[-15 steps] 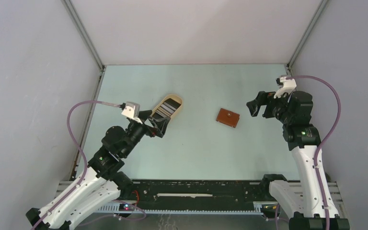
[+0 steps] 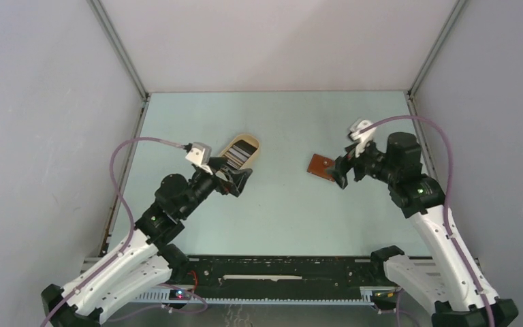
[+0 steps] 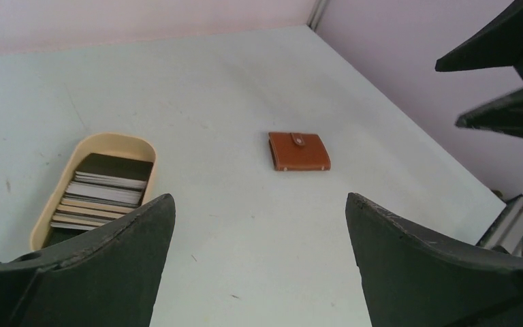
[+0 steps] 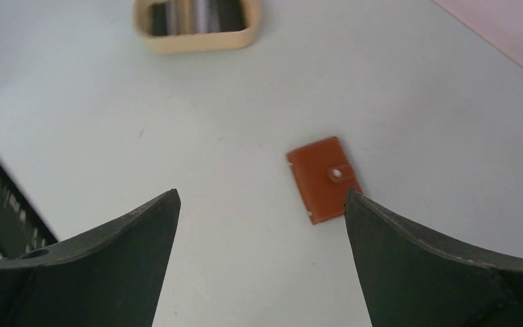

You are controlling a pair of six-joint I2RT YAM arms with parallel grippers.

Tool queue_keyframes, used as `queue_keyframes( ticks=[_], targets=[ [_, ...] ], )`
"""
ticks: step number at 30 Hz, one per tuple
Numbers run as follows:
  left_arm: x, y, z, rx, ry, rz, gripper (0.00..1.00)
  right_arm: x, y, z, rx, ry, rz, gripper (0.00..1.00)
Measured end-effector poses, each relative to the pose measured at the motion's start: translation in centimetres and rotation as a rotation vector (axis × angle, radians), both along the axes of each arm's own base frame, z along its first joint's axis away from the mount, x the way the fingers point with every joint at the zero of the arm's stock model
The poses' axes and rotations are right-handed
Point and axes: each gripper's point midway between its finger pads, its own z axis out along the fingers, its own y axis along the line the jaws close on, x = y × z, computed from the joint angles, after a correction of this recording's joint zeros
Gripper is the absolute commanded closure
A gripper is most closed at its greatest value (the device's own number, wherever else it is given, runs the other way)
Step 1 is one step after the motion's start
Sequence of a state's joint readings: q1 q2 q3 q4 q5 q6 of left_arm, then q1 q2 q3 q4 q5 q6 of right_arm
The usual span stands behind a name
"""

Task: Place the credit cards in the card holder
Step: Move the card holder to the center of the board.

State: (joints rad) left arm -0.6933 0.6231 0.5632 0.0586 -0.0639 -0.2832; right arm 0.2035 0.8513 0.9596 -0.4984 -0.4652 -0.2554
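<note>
Reddish-brown leather marks the card holder, lying flat and snapped shut on the pale green tabletop, right of centre. The right gripper hangs just beside it, jaws spread wide and gripping nothing. In the right wrist view the holder sits between the two fingers, nearer one of them.

Across the tabletop, the left gripper hovers at the near end of an oval tan tray, its jaws likewise parted and empty. The credit cards lie fanned inside the tray, well apart from the holder.

The count is one holder, one tray and two grippers. About seven overlapping card edges show in the left wrist view, though the exact number cannot be read.

Several risks lie ahead. The holder's snap tab is fastened, so no card can go in until it is opened. A one-sided tug would likely slide the light wallet across the smooth surface rather than open it. The cards are thin and closely stacked, so a pinch could lift two at once or none. The wide jaws could also catch the tray's rim and shove it.
</note>
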Motion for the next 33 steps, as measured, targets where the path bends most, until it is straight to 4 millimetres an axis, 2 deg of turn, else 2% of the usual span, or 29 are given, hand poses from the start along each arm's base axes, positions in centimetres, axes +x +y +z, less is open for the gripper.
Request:
queue_keyframes(
  ticks=[3, 8, 12, 16, 19, 22, 26, 28, 31, 33],
  targets=[
    [0.3, -1.1, -1.6, 0.023, 0.054, -0.04, 0.0, -2.1, 3.2, -0.5, -0.083, -0.025, 0.205, 0.0],
    [1.5, -2.2, -3.7, 0.04, 0.156, -0.061, 0.0, -1.6, 3.9, -1.1, -0.05, 0.023, 0.296, 0.0],
    [3.8, -1.8, -2.4, 0.008, 0.191, -0.022, 0.01, -1.1, 4.5, -3.3, -0.046, 0.115, 0.321, 0.0],
    [6.7, -1.9, -0.1, 0.005, 0.195, 0.039, 0.09, -1.5, 5.1, -4.4, -0.049, 0.166, 0.346, 0.0],
    [8.9, -2.0, 0.4, 0.027, 0.212, 0.1, 0.14, -1.5, 5.0, -4.8, -0.06, 0.181, 0.341, 0.0],
    [10.5, -2.7, -0.4, 0.052, 0.236, 0.106, 0.18, -0.4, 4.6, -6.0, -0.092, 0.208, 0.3, 0.03],
    [11.3, -4.7, -1.6, 0.041, 0.234, 0.036, 0.18, 2.0, 3.7, -9.2, -0.134, 0.319, 0.23, 0.08],
    [11.4, -5.8, -1.9, 0.013, 0.199, -0.017, 0.18, 3.3, 3.1, -10.5, -0.142, 0.374, 0.196, 0.18],
    [11.3, -7.0, -2.8, -0.011, 0.163, -0.08, 0.18, 6.1, 1.4, -11.4, -0.142, 0.434, 0.126, 0.29],
    [11.3, -7.5, -3.9, -0.015, 0.16, -0.107, 0.18, 8.7, 0.5, -12.1, -0.171, 0.457, 0.082, 0.31]
  ],
)
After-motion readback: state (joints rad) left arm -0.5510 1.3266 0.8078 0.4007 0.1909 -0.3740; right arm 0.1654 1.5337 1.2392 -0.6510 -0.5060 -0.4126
